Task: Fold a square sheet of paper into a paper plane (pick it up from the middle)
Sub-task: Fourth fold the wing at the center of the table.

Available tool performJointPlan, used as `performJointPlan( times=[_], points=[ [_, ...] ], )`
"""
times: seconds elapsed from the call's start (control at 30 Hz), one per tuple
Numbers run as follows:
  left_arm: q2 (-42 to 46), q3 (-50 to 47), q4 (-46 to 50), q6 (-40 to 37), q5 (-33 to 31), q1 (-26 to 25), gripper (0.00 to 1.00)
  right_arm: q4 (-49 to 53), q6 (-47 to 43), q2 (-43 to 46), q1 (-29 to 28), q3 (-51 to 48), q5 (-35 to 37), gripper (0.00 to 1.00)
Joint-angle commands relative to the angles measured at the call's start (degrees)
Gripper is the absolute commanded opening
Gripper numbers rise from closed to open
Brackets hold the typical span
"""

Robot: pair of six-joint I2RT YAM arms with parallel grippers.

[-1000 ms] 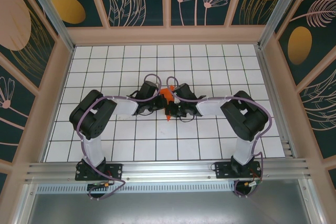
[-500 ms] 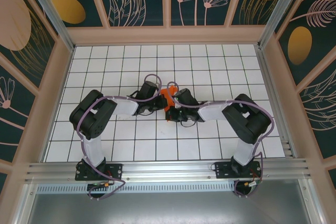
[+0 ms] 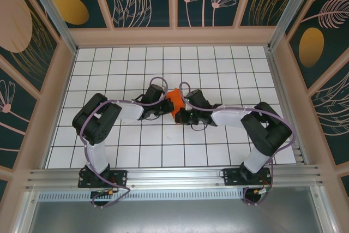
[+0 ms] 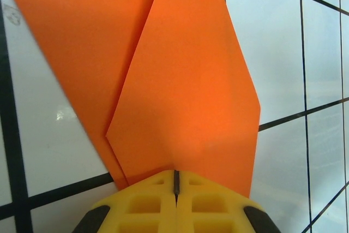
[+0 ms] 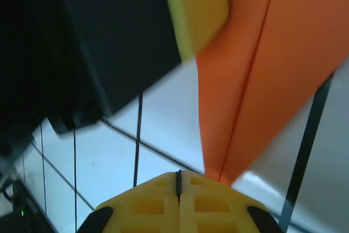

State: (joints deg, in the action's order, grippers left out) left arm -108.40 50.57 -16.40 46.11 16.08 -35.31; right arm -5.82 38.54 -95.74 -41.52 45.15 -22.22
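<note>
The bright orange sheet of paper (image 3: 175,101) lies on the white grid table, folded into a pointed shape with overlapping flaps (image 4: 185,80) and a centre crease (image 5: 256,80). My left gripper (image 3: 168,107) (image 4: 176,181) is shut, its yellow fingertips pinching the paper's near edge. My right gripper (image 3: 182,116) (image 5: 178,181) is shut too, at the paper's pointed tip. The left gripper's yellow finger (image 5: 196,9) and black body show beyond the tip in the right wrist view.
The white grid table (image 3: 136,145) is boxed in by wooden walls (image 3: 174,36) at the back and both sides. An aluminium rail (image 3: 174,175) carrying the arm bases runs along the near edge. Both arms reach inward and meet at the table's middle.
The right arm's elbow swung out to the right and the gripper shifted along the paper's near side. The orange paper now shows flatter and broader from above. The left arm stayed put.
</note>
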Motion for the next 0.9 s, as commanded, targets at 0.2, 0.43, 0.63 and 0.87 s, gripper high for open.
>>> performJointPlan(
  times=[0.2, 0.43, 0.63, 0.87],
  points=[
    [-1.9, -0.5, 3.9, 0.5, -0.3, 0.1, 0.0, -1.9, 0.5, -2.3, 0.9, 4.2, 2.2, 0.01],
    [-2.2, -0.1, 3.6, 0.5, -0.2, 0.0, 0.0, -1.2, -1.0, -3.9, 1.4, 4.8, 3.1, 0.02],
    [-2.2, -0.3, 3.8, 0.4, -0.3, 0.0, 0.0, -0.5, -2.7, -7.4, 1.4, 6.9, 3.5, 0.02],
    [-2.6, -0.3, 3.9, 0.4, -0.5, 0.0, 0.0, 0.1, -3.7, -9.7, 1.3, 6.7, 2.2, 0.02]
  ],
)
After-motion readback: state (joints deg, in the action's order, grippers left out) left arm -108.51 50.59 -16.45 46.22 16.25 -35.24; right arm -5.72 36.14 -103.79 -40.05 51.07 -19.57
